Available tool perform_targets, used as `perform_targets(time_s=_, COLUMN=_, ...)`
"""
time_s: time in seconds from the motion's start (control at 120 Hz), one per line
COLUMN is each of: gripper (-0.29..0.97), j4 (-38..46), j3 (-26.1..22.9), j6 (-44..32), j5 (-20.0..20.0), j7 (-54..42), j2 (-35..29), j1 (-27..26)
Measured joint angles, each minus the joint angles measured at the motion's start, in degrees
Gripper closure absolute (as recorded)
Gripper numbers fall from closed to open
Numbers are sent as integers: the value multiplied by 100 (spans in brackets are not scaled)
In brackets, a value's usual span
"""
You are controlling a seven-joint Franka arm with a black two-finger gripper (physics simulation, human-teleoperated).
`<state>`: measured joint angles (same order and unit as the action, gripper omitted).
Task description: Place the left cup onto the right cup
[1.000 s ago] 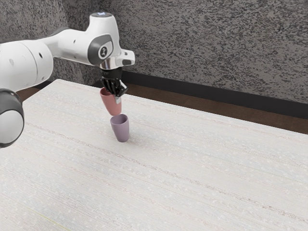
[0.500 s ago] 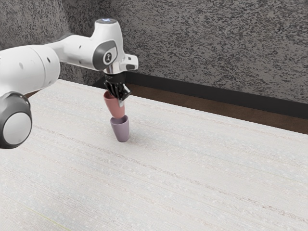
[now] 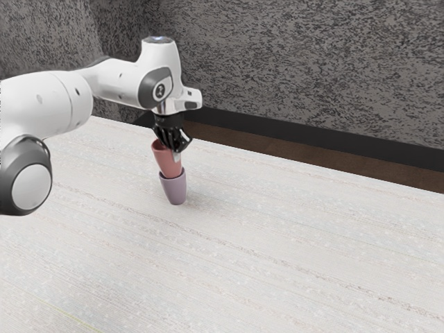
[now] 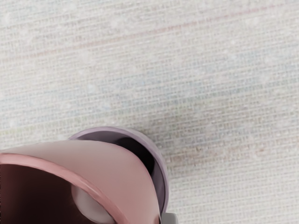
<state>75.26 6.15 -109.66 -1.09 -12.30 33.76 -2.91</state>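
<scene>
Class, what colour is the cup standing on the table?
The lower cup is pale purple, clearest in the exterior view.

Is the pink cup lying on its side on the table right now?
No, the pink cup is nearly upright, its base set into the mouth of the purple cup.

One pink cup (image 3: 166, 160), one lilac cup (image 3: 174, 188), whitish table (image 3: 291, 243).

White rounded arm (image 3: 90, 87), grey joint caps (round), black pincer (image 3: 174, 143).
</scene>
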Motion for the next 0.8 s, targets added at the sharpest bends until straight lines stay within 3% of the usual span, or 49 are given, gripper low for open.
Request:
perform_targets(time_s=0.358, gripper=74, j4=2, j3=0, j6=-5, j5=10, j7=7, j2=95, j1=0)
perform_targets(time_s=0.592, gripper=31, j4=17, j3=-5, j6=-78, j5=43, j7=-9, j2=118, j1=-8)
perform_targets(time_s=0.8, gripper=11, j4=16, j3=-26, j6=-101, j5=54, j7=-19, j2=89, j1=-8)
